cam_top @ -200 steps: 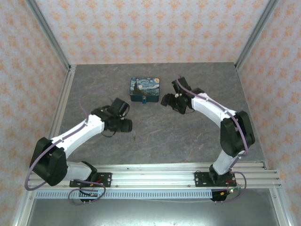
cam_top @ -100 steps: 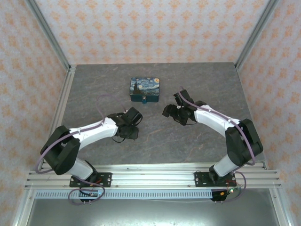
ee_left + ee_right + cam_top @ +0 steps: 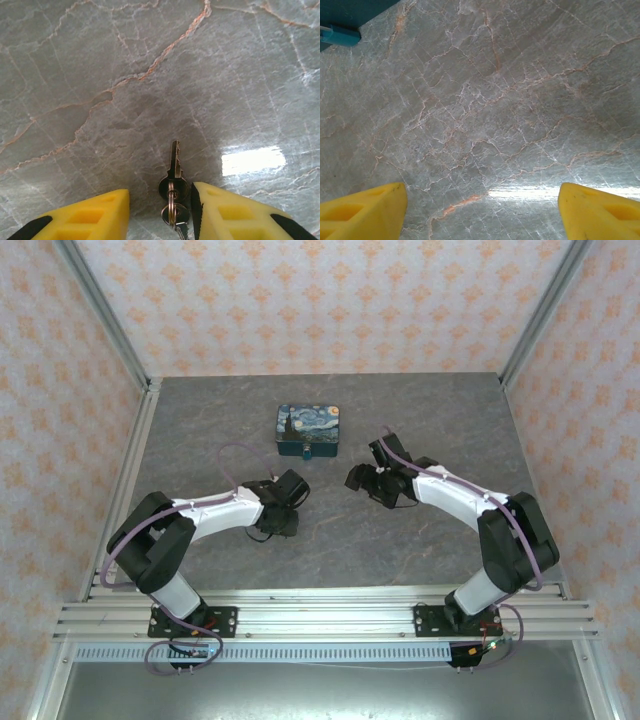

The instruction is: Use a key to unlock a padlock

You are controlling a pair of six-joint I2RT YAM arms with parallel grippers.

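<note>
Your left gripper (image 3: 160, 195) stands partly open astride the key (image 3: 174, 167) on the tabletop (image 3: 100, 75); your right gripper (image 3: 480, 195) gapes wide near the padlock (image 3: 340, 35).

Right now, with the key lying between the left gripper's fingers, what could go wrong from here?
1. The key lies flat on the table, off centre between the fingers of the left gripper: they may shove it sideways or catch only its ring.
2. The right gripper stands open over bare table, away from the padlock: unsteadied, the padlock might shift when the key is pushed in.
</note>
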